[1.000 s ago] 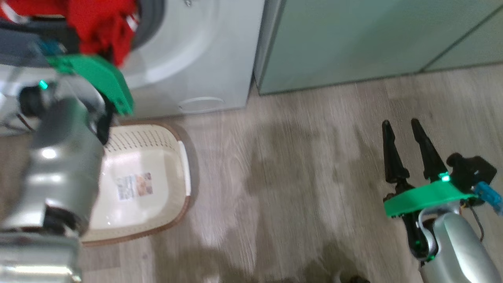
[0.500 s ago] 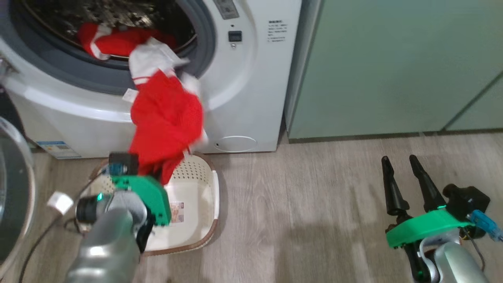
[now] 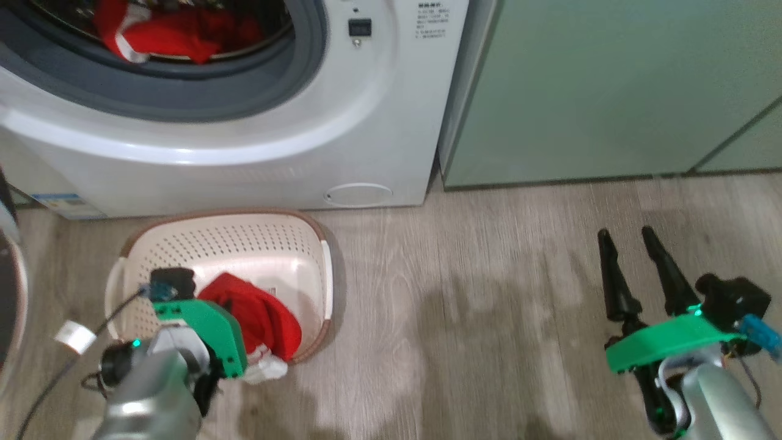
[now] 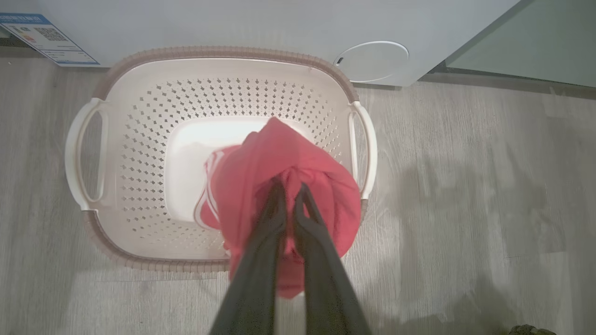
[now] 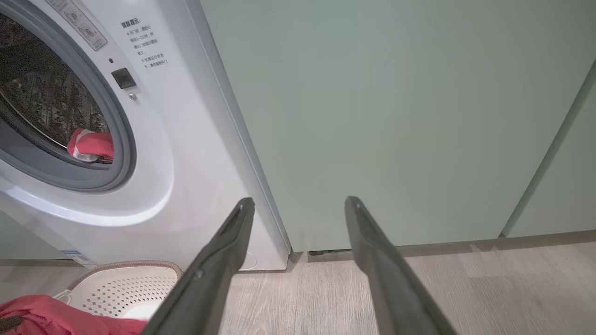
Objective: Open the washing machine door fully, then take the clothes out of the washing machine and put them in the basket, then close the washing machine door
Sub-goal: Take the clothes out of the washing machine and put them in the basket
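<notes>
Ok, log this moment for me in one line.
left gripper: shut on red garment, over basket | right gripper: open, empty | washing machine: red clothes inside

We see two long, dark, tapering fingers on our right gripper (image 3: 625,233), matt and pointed, and the same black fingers on our left gripper (image 4: 291,186). Behind each sits a bright green plastic bracket (image 3: 666,339). Our forearms (image 3: 715,403) are smooth, glossy silver-grey shells. A black camera block (image 3: 733,299) with a blue connector (image 3: 757,333) sits at our right wrist. A thin black cable (image 3: 52,388) bearing a white tag (image 3: 74,336) hangs by our left wrist, and small green lights (image 3: 692,310) glow at both.
</notes>
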### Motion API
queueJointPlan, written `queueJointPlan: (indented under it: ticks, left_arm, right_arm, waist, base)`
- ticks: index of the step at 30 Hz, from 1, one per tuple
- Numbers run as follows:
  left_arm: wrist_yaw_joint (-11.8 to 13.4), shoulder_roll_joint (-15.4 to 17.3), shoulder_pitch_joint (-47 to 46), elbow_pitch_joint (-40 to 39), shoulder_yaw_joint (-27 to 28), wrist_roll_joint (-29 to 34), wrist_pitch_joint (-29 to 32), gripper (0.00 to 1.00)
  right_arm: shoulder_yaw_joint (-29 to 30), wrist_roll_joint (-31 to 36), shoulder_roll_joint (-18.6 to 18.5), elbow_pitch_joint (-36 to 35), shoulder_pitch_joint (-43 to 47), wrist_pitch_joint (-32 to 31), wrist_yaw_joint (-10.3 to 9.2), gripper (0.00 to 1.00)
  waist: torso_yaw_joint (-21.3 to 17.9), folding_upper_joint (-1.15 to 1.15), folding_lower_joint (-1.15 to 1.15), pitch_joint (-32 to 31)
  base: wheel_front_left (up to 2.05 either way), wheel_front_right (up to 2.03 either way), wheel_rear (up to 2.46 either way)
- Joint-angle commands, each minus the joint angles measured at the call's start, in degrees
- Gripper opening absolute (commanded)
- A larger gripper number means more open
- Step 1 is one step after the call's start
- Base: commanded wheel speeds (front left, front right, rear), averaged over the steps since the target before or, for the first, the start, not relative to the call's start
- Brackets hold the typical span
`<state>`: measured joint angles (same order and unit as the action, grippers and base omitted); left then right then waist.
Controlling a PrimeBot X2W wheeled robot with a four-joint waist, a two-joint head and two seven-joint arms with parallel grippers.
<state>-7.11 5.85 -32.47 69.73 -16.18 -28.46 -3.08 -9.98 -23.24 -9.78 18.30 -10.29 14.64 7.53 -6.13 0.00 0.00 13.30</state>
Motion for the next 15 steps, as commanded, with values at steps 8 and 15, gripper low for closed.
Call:
queueJointPlan:
  ticks: [8, 15]
  left_arm:
    - [3.0, 4.7, -9.9, 2.0, 3.3, -1.3, -3.1, 0.0]
    - [5.0, 5.6, -13.2, 3.3, 4.5, -2.6, -2.7, 0.0]
  right_arm:
    - [0.1, 0.0, -1.5, -3.5, -4.9, 0.4, -0.04, 1.0]
    - [0.5, 0.2, -1.0, -4.9, -7.4, 0.4, -0.04, 1.0]
  waist:
    - [-2.3, 0.0, 0.0, 10.5]
    - [-3.4, 0.0, 0.0, 16.3]
  base:
    - [0.0, 0.0, 0.0]
    - [0.0, 0.0, 0.0]
